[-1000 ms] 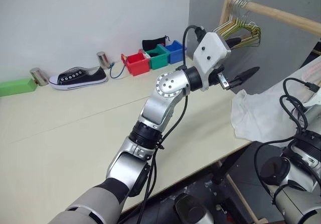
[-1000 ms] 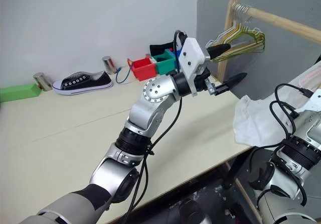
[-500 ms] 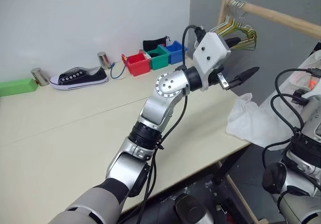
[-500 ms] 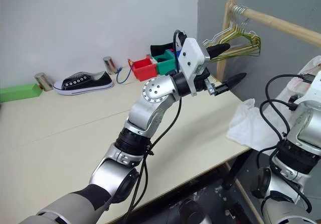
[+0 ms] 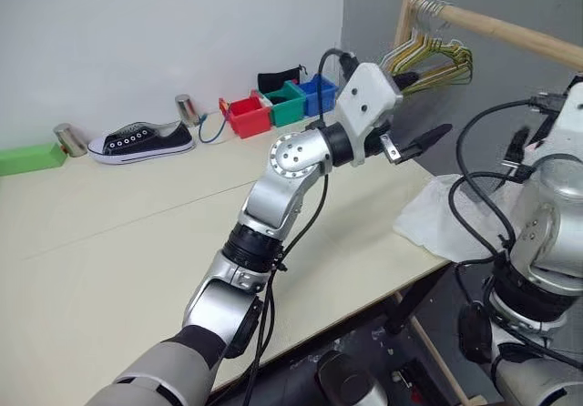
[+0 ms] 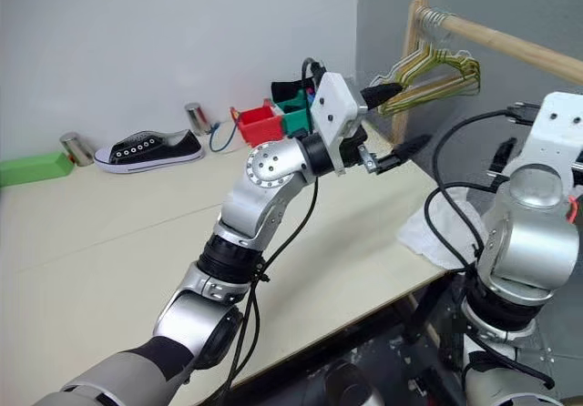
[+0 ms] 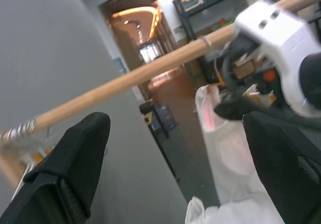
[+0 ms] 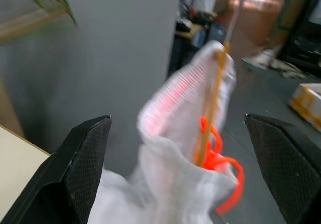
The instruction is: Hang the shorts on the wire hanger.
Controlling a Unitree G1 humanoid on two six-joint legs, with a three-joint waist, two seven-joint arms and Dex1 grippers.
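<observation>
The white shorts [image 5: 435, 226] lie bunched over the table's right corner, beside my right arm. In the right wrist view their gathered waistband [image 8: 175, 103] stands up ahead of my right gripper [image 8: 176, 117]. That gripper is open, both fingers clear of the cloth. A thin tan-gold stretch of the wire hanger [image 8: 214, 96] runs up along the waistband, beside an orange-red cord [image 8: 223, 158]. My left gripper [image 5: 434, 102] is open and empty. It is raised over the table's far right end, pointing toward the wooden rail [image 5: 510, 29], below the hangers there.
A bunch of green, yellow and beige hangers [image 5: 437, 58] hangs at the rail's far end. Along the wall stand a black sneaker [image 5: 141, 140], two metal cans, a green block [image 5: 27, 158] and red, green and blue bins [image 5: 278, 106]. The table edge [image 5: 364, 301] runs close in front.
My right arm has risen and swung left, and its gripper has opened. The shorts have slumped lower over the table corner. My left arm has shifted slightly left.
</observation>
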